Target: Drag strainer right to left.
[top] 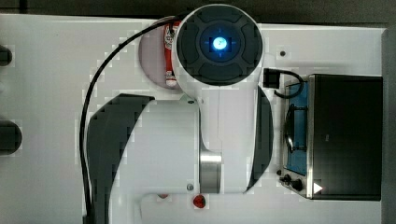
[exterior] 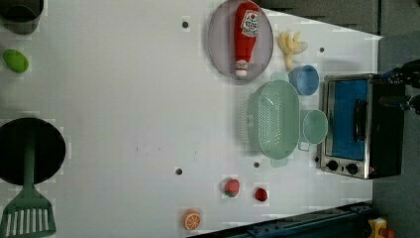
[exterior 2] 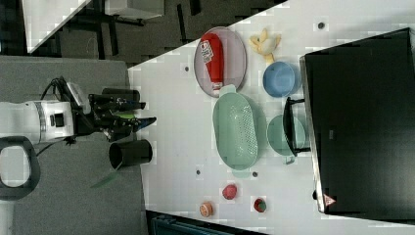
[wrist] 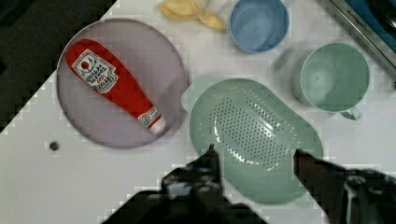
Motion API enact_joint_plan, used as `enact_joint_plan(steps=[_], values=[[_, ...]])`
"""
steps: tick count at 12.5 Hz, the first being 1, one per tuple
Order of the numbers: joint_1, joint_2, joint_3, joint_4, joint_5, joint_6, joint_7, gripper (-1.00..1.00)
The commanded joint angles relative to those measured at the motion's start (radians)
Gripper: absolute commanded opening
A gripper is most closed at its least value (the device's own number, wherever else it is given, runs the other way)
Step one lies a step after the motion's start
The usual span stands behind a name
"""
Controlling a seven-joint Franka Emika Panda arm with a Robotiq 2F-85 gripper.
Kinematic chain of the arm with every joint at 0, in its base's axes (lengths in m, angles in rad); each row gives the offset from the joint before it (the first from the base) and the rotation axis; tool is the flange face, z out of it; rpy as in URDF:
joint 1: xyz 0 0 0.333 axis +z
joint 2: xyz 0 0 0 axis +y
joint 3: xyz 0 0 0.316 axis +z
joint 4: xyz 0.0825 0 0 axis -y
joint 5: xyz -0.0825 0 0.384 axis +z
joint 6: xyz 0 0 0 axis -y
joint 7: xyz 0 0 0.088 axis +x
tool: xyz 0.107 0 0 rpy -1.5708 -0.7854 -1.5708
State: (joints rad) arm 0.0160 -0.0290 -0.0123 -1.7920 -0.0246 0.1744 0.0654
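Your gripper (wrist: 254, 156) hangs spread and empty above the strainer (wrist: 256, 137), so nothing is gripped yet. The strainer lies flat on the table (exterior: 124, 99), just beside the toaster oven (exterior: 359, 126), with the green mug (exterior: 314, 126) squeezed between them. The gap on its far side leaves room for dragging.

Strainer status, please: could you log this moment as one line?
phase: approach | gripper: open, above strainer | strainer: untouched, beside mug
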Motion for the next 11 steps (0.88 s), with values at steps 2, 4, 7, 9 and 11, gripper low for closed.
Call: enact_joint_plan(steps=[2,4,7,9,11], values=[[-0.041,-0.379,-0.031,-0.13,-0.023,-0.233,0.02,0.81],[-0.04,-0.378,-0.03,-0.158,-0.023,-0.232,0.02,1.0],[-0.04,-0.372,-0.022,-0.261,-0.022,-0.204,0.023,1.0],[-0.04,-0.358,-0.018,-0.351,-0.022,-0.104,0.025,1.0],[-0.04,-0.337,-0.018,-0.448,-0.022,0.047,0.05,1.0]])
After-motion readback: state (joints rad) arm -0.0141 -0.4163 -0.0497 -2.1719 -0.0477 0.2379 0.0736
